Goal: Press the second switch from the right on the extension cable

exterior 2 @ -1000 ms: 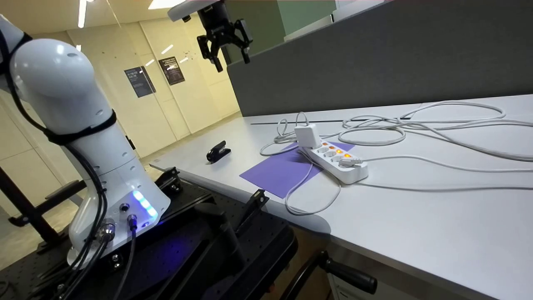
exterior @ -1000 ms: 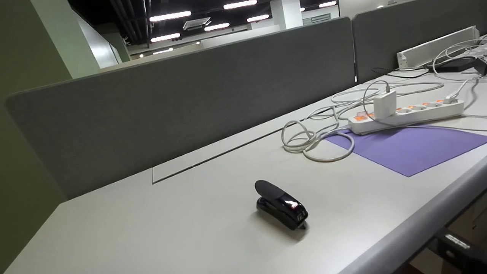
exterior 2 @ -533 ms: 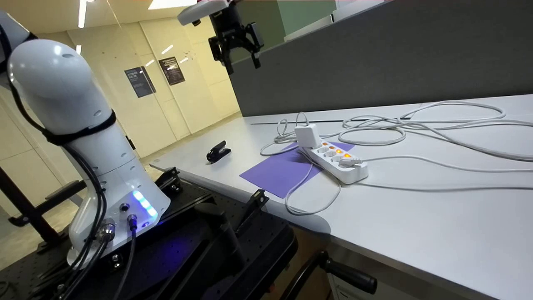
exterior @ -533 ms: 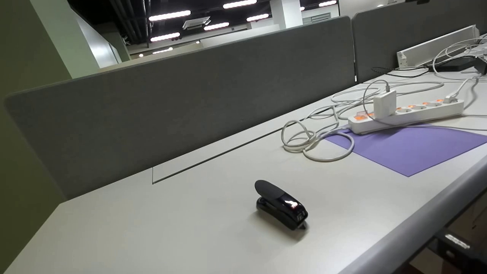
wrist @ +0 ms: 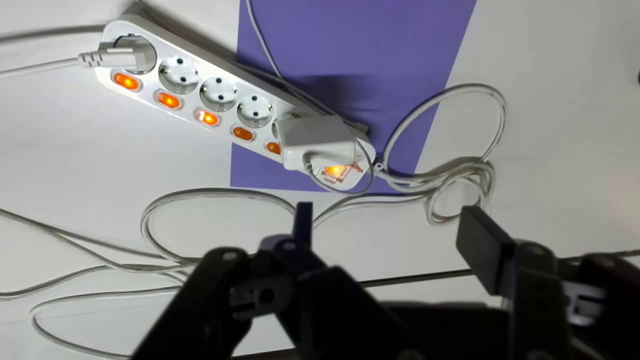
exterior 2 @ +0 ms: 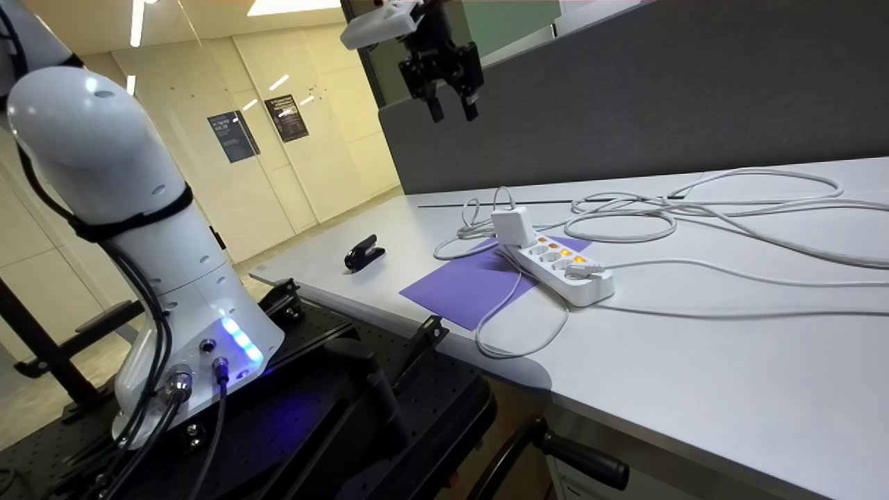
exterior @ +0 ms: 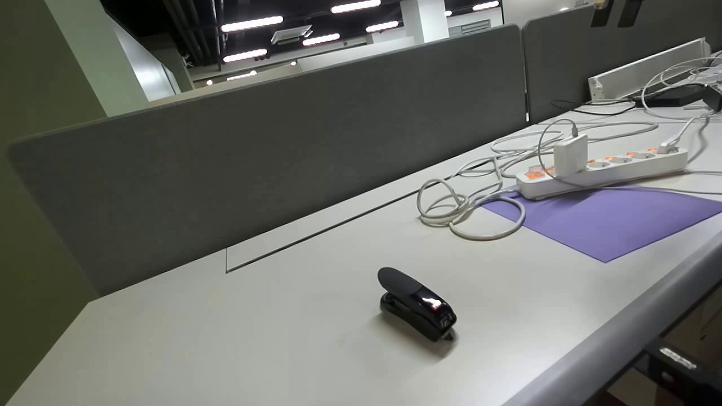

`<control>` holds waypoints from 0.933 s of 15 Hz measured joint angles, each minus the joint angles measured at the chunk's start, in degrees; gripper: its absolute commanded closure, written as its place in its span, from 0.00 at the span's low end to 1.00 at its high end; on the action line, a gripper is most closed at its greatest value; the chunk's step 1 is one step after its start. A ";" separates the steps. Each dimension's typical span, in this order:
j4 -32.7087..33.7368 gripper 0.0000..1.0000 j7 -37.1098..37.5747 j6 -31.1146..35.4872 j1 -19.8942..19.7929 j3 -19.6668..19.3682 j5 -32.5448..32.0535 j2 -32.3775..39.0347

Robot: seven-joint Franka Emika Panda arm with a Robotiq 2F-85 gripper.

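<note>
The extension cable is a white power strip at upper left in the wrist view and on the desk in both exterior views. It has a row of orange switches beside round sockets. Three switches near the plugged end glow, as does the large end switch; those between look dimmer. A white plug sits at one end, a white adapter near the other, partly covering switches. My gripper is open and empty, high above the desk; its fingertips show at upper right in an exterior view.
A purple sheet lies partly under the strip. White cord loops spread around it. A black stapler-like gadget stands on the desk, away from the strip. A grey partition runs along the desk's back edge.
My gripper has moved right and slightly down in an exterior view, and its fingertips have come into view at the top right elsewhere. Its fingers look closer together. The strip has not moved.
</note>
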 measured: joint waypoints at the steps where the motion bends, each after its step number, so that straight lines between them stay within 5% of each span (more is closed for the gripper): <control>1: 0.50 0.62 -0.04 1.14 0.03 -0.24 2.58 1.29; 7: 4.71 0.99 -1.47 2.40 0.21 0.02 16.92 10.01; 14: 8.36 0.99 -1.57 2.54 -1.91 3.28 21.48 16.78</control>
